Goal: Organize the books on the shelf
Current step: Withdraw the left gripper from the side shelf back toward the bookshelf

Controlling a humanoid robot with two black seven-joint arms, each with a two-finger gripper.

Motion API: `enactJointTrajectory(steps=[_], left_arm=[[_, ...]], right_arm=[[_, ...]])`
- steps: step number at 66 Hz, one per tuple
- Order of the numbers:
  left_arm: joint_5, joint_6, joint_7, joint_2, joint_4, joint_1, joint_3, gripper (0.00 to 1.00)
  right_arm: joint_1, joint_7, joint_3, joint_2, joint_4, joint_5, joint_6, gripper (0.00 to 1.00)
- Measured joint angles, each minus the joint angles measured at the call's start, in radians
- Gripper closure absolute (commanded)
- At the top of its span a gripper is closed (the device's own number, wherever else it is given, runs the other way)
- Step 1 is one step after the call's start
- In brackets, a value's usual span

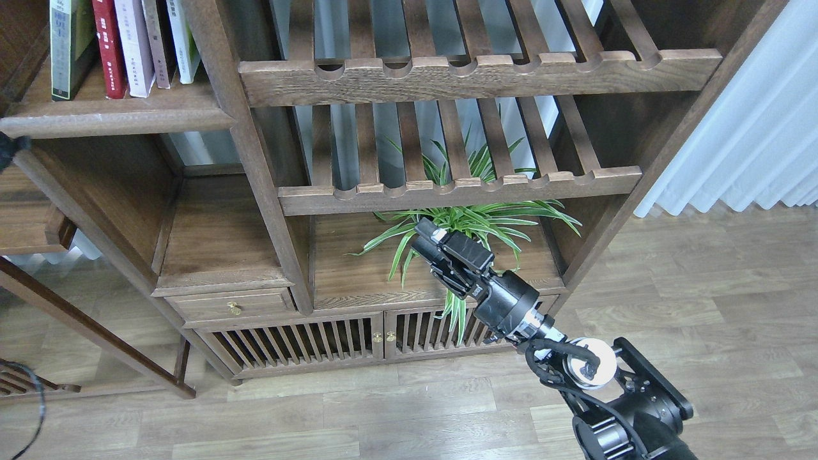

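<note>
The books stand upright at the top left: the thick yellow-green one [70, 45], the red one [108, 45] and the pale lavender-white one [134, 45], side by side on the dark-brown shelf [121, 118]. Two more thin books [171, 38] stand to their right. A small black part of my left gripper [7, 150] shows at the left edge just under the shelf's front; its fingers cannot be told apart. My right gripper [427, 237] hangs far from the books, in front of the plant, holding nothing; its dark fingers cannot be told apart.
Two slatted racks [460, 188] with notched rails fill the bookcase's middle. A green plant [473, 220] sits under them. A post [236, 128] separates the shelf from the racks. A drawer [233, 305] and slatted doors [294, 345] are below. A black cable [35, 396] loops at bottom left.
</note>
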Motion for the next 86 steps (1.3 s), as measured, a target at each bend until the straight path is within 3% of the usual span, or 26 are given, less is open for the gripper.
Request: enactJointTrajectory(steps=[6, 20, 27, 48, 64, 76, 86], left_arm=[[0.000, 0.000, 0.044, -0.055, 0.000, 0.011, 0.003, 0.08], [0.005, 0.000, 0.260, -0.236, 0.000, 0.057, 0.008, 0.09], [0.011, 0.000, 0.311, -0.300, -0.001, 0.076, 0.018, 0.10], [0.029, 0.000, 0.321, -0.343, -0.002, 0.116, 0.114, 0.10], [0.032, 0.000, 0.321, -0.350, -0.001, 0.262, 0.228, 0.08], [0.034, 0.000, 0.321, -0.351, 0.000, 0.391, 0.262, 0.05], [0.036, 0.000, 0.321, -0.351, 0.003, 0.416, 0.282, 0.01]], right_arm=[[0.000, 0.000, 0.000, 0.000, 0.000, 0.000, 0.000, 0.29], [0.001, 0.000, 0.000, 0.000, 0.000, 0.000, 0.000, 0.29], [0.002, 0.000, 0.000, 0.000, 0.000, 0.000, 0.000, 0.28], [0.002, 0.000, 0.001, 0.000, -0.007, 0.000, 0.000, 0.27], [0.009, 0.000, -0.001, 0.000, -0.007, 0.001, 0.000, 0.19], [0.022, 0.000, -0.002, 0.000, -0.005, 0.001, 0.000, 0.07], [0.024, 0.000, -0.002, 0.000, -0.005, 0.001, 0.000, 0.05]])
